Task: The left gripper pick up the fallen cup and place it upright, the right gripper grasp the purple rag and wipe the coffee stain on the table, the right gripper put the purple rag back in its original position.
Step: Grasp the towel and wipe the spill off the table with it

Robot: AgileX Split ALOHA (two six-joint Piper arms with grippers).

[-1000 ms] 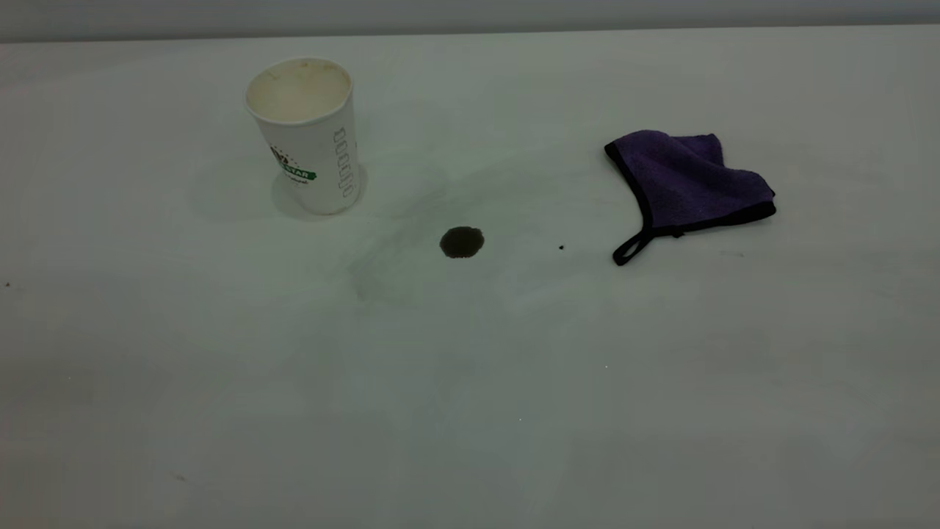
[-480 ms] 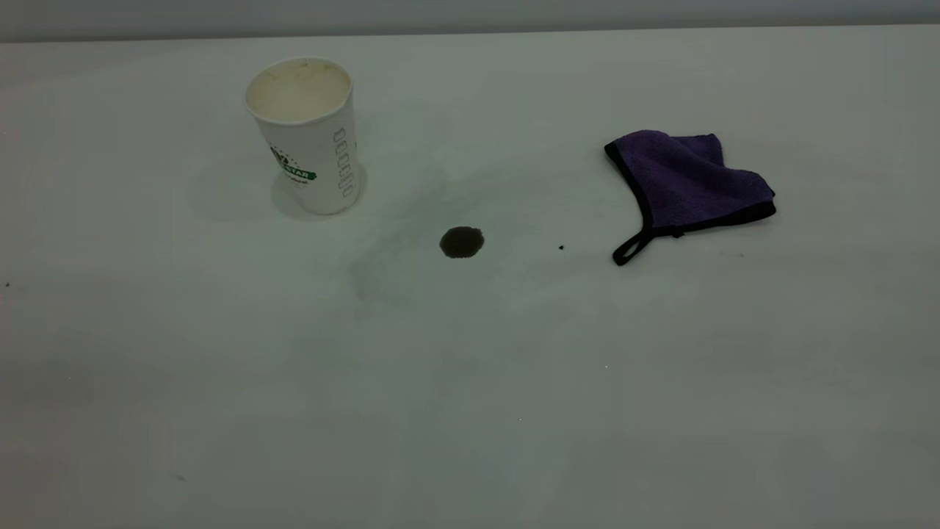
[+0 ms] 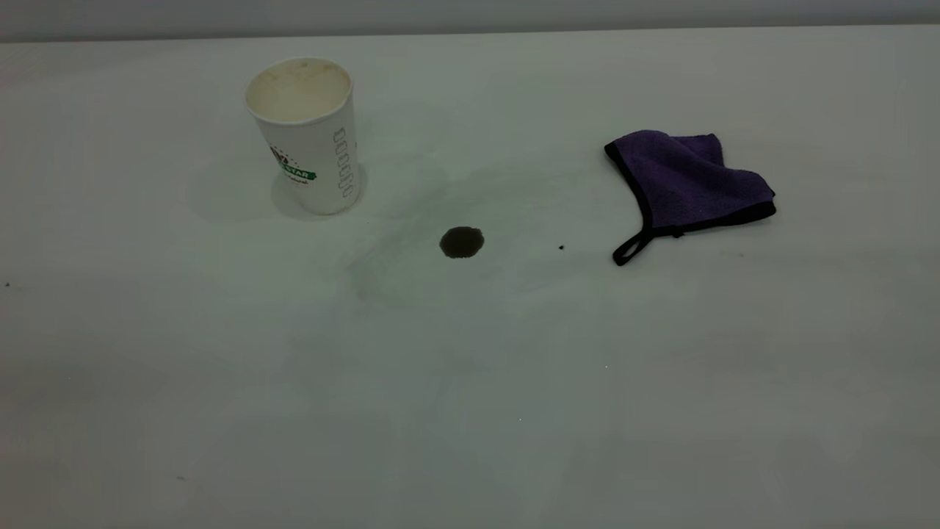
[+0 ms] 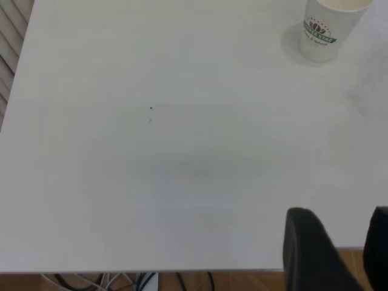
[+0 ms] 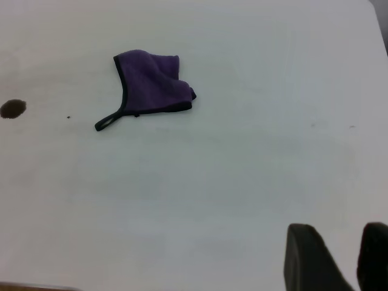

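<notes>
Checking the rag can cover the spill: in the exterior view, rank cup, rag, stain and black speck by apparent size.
1. Rag and cup: much alike in area, and the cup sits about as far back, so unranked.
2. Stain: far smaller than either.
3. Speck: tiny.

Non-task stuff only:
- Tiny black speck near centre of the exterior view, and the same one in the right wrist view.
- Second speck at the far left of the exterior view.
- Grey wall strip along the top of the exterior view.
- Left wrist view: another dark speck, slatted panel in one corner, possibly a blind or vent. Loose cables hang over a wood-tone floor.
- Right wrist view: two faint marks, too small to ID.
</notes>
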